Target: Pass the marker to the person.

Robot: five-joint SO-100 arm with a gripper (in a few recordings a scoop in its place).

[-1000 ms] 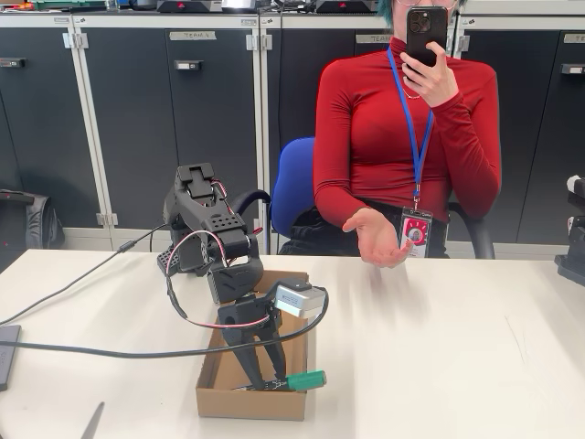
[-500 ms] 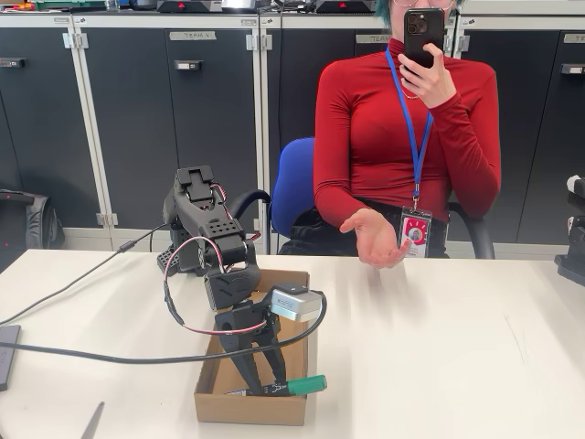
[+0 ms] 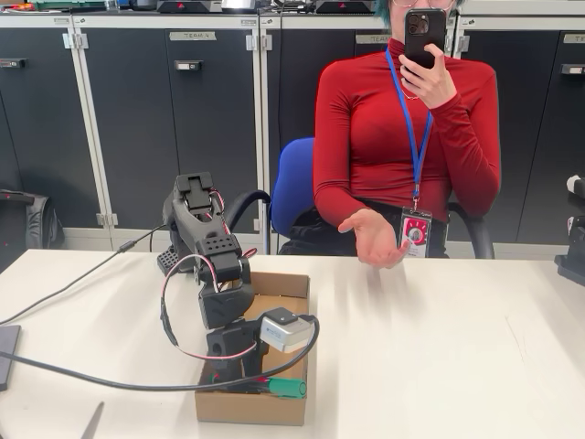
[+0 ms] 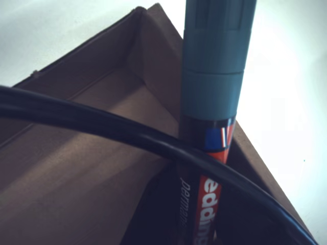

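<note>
Black arm (image 3: 206, 247) bent forward and down over a shallow cardboard box (image 3: 291, 285) on the white table (image 3: 439, 347). Gripper (image 3: 247, 382) lowered into the box, near the middle of its front edge in the fixed view. Marker (image 3: 285, 388) lying roughly level at the gripper's tip, green cap pointing right and reaching over the box's right wall. Seen from the wrist view, marker (image 4: 214, 102) running up the middle, green cap at top, dark barrel with red and white lettering below, dark gripper parts close on both sides of the barrel. Appears clamped on the marker, though the actual contact of the fingers cannot be told for certain. Black cable (image 4: 102, 127) crossing in front of the barrel in the wrist view; box (image 4: 76, 168) floor and corner behind.

Person (image 3: 402, 137) in a red sweater with a blue lanyard, seated on a blue chair (image 3: 292, 187) behind the table. One hand (image 3: 375, 238) held out palm up over the far table edge, well apart from the gripper. Other hand raised, holding a phone (image 3: 426, 32). Grey pointed thing (image 3: 91, 422) lying at the table's front left edge.
</note>
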